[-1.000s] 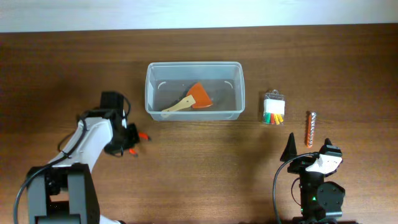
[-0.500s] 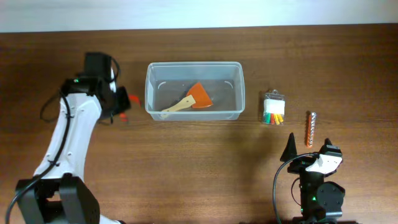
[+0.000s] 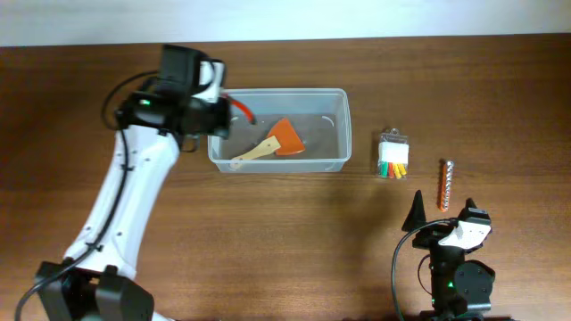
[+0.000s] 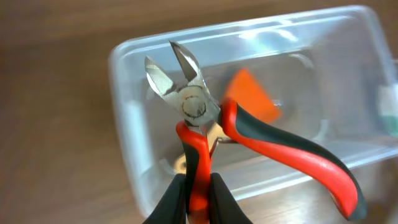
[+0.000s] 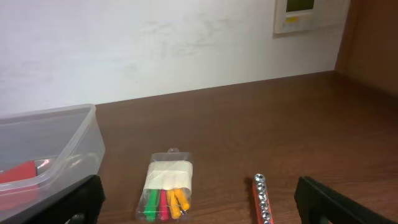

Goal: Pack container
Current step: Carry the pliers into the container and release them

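Note:
The container (image 3: 278,91) is a clear rectangular tub at the table's back centre, and an orange spatula (image 3: 278,141) with a wooden handle lies inside it. My left gripper (image 3: 220,111) hangs over the tub's left end, shut on one handle of red-and-black cutters (image 3: 241,108). In the left wrist view the fingers (image 4: 177,196) pinch that red handle, and the cutters (image 4: 186,102) point their steel blades over the container (image 4: 127,124), with the spatula (image 4: 249,99) below. My right gripper (image 3: 444,216) rests at the front right, open and holding nothing.
A small clear packet of coloured pieces (image 3: 393,157) lies right of the tub, also in the right wrist view as the packet (image 5: 166,186). Beside it lies a red strip of metal sockets (image 3: 446,183), the strip (image 5: 261,199). A white wall runs behind the table.
My left arm has swung from the front left of the table up and to the right, carrying the cutters to above the container's left end. The right arm has not moved.

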